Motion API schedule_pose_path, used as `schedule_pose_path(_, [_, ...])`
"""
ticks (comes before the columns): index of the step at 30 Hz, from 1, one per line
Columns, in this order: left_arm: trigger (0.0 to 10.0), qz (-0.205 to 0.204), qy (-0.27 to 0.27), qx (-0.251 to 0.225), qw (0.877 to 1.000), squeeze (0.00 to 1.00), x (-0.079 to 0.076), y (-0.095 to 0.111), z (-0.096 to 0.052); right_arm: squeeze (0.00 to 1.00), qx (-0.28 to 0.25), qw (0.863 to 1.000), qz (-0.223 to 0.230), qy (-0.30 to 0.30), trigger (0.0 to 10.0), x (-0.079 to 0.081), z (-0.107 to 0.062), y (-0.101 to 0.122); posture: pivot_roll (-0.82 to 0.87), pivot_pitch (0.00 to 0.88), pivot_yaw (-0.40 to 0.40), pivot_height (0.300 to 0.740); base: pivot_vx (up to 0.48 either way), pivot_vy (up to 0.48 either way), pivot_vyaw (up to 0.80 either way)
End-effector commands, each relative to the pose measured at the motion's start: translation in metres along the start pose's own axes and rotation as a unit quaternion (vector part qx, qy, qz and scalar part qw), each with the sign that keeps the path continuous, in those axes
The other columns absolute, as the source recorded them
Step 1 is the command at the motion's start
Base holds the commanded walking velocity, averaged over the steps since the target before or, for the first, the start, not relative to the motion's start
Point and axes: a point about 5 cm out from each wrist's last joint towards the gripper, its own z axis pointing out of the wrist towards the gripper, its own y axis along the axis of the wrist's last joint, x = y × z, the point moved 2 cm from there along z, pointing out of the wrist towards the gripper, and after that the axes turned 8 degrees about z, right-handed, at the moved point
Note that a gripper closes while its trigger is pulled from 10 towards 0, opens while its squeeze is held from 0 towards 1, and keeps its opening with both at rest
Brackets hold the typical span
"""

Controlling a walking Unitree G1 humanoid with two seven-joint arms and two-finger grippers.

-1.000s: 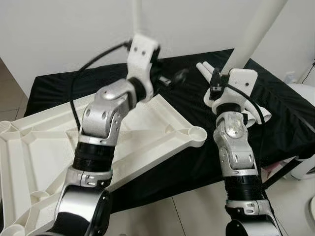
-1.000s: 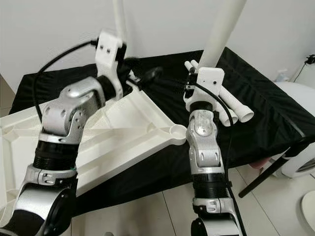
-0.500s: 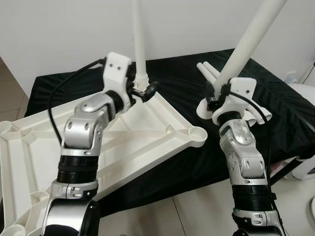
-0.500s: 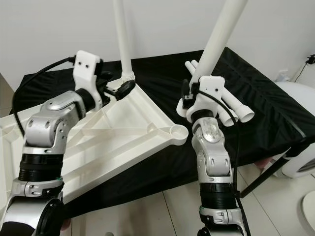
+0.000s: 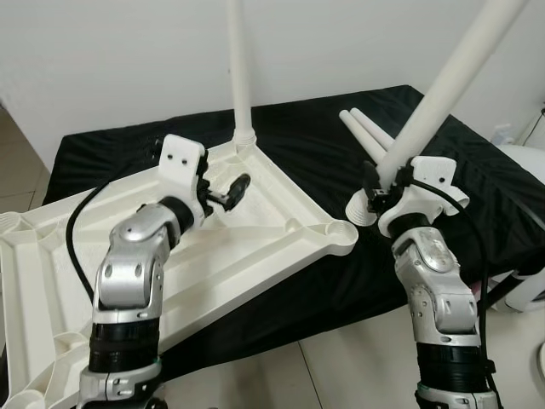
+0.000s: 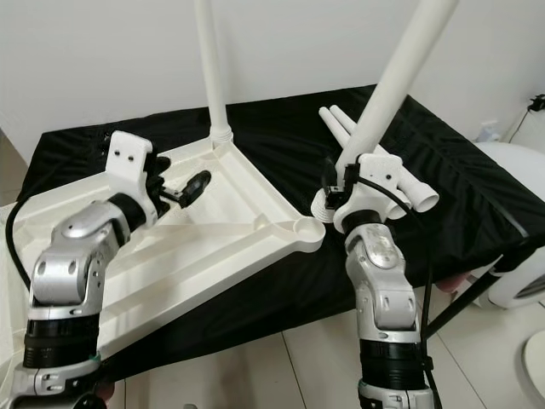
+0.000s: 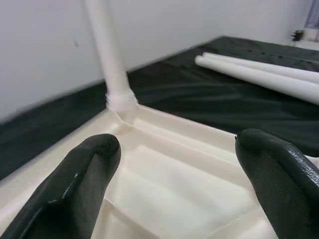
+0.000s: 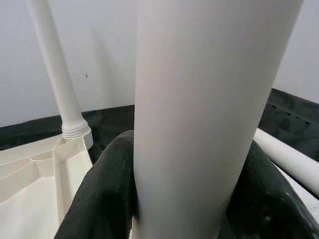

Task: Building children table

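Looking down from the head, you have the white tabletop (image 5: pixel 255 239) lying underside up on the black cloth (image 5: pixel 324 153), its left part running off the near left edge. One leg (image 5: pixel 240 77) stands upright in the far corner socket (image 5: pixel 247 146). Your left gripper (image 5: pixel 228 192) hovers over the tabletop just near of that leg, its fingers (image 7: pixel 84 174) spread apart and empty, touching nothing. Your right gripper (image 5: pixel 381 189) is clamped around a second leg (image 5: pixel 447 81), which leans up and to the right; that leg's lower end sits just right of the near right corner socket (image 5: pixel 342 230), not in it. Two more legs (image 6: pixel 379 145) lie side by side on the cloth, on the far side of your right wrist, running toward the far left. A white appliance (image 5: pixel 524 170) stands at the right edge.
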Motion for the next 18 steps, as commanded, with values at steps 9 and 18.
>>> schedule_pose_path(9, [10.0, 0.009, 0.219, 0.027, 0.975, 0.00, 0.029, -0.016, -0.012, 0.00, -0.006, 1.000, -0.002, 0.026, 10.0, 0.008, 0.006, 0.003, -0.05, 0.035, 0.038, 0.740, 0.000, 0.000, 0.00])
schedule_pose_path(18, [10.0, -0.010, 0.217, 0.011, 0.976, 0.00, 0.023, -0.032, -0.028, 0.00, -0.009, 1.000, -0.008, 0.023, 10.0, 0.003, -0.001, 0.002, -0.07, 0.029, 0.063, 0.740, 0.000, 0.000, 0.00])
